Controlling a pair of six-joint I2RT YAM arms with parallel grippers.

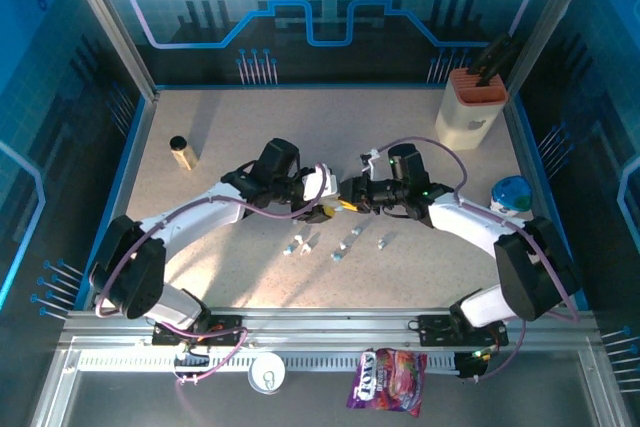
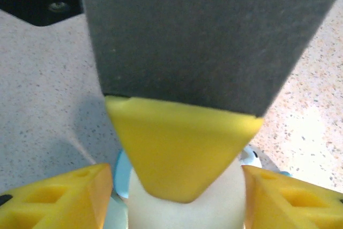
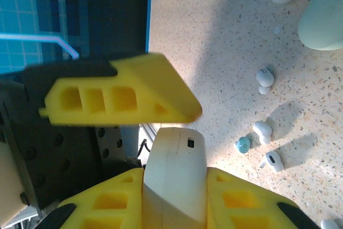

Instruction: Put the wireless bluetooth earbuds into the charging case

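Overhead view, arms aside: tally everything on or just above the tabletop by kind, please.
Earbuds: 7, loose on the table (tiny, so approximate)
Charging cases: 3
Small dark-capped bottle: 1
Beige holder with orange top: 1
Blue-and-white round object: 1
Total: 13

Top view: a blue cast is tinting everything, warm light is pooling on the worktop (image 1: pixel 230 277) toward its front edge, and the arms (image 1: pixel 200 212) are shadowing the middle. Left wrist: the yellow pad (image 2: pixel 182 154) is blurring close up, with worktop glare clipping beside it. Right wrist: the earbuds (image 3: pixel 265 78) are casting crisp shadows.
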